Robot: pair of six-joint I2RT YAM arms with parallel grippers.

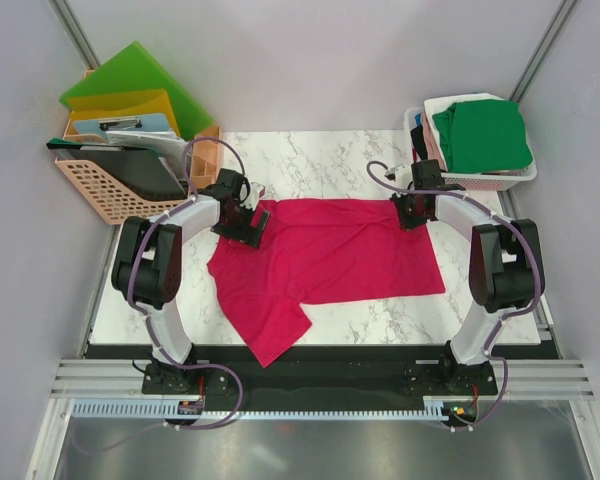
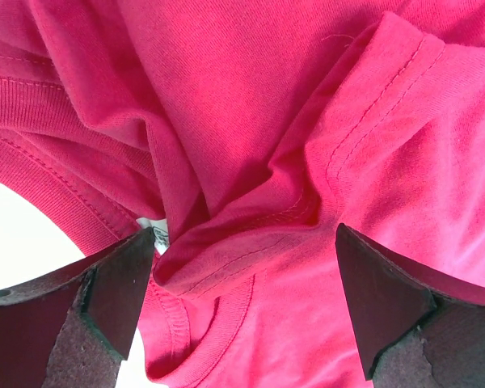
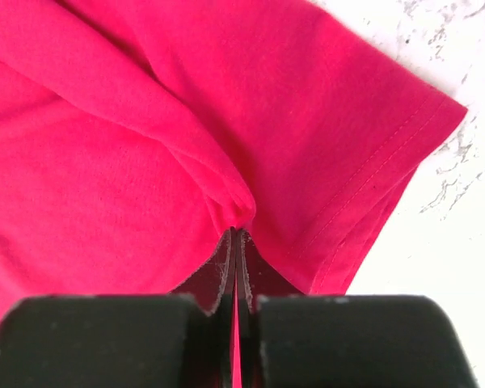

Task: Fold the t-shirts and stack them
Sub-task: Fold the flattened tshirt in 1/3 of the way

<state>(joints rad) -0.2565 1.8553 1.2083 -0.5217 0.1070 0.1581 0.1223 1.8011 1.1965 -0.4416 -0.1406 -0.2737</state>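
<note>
A crimson-pink t-shirt [image 1: 330, 262] lies spread and rumpled across the marble table [image 1: 320, 155]. My left gripper [image 1: 242, 226] hovers over its far left corner, open wide; in the left wrist view its two dark fingers [image 2: 113, 283] straddle a bunched fold and the ribbed collar [image 2: 226, 319] without pinching. My right gripper [image 1: 412, 212] is at the far right corner, shut on a pinch of the t-shirt [image 3: 145, 162]; a thin fold of cloth runs between the pressed pads [image 3: 226, 259] beside the bottom hem [image 3: 372, 186].
A white basket [image 1: 480, 178] at the back right holds folded shirts, a green one [image 1: 482, 135] on top. At the back left a peach basket [image 1: 100, 190] carries green and yellow plastic folders [image 1: 130, 85]. Bare marble [image 3: 444, 267] lies right of the bottom hem.
</note>
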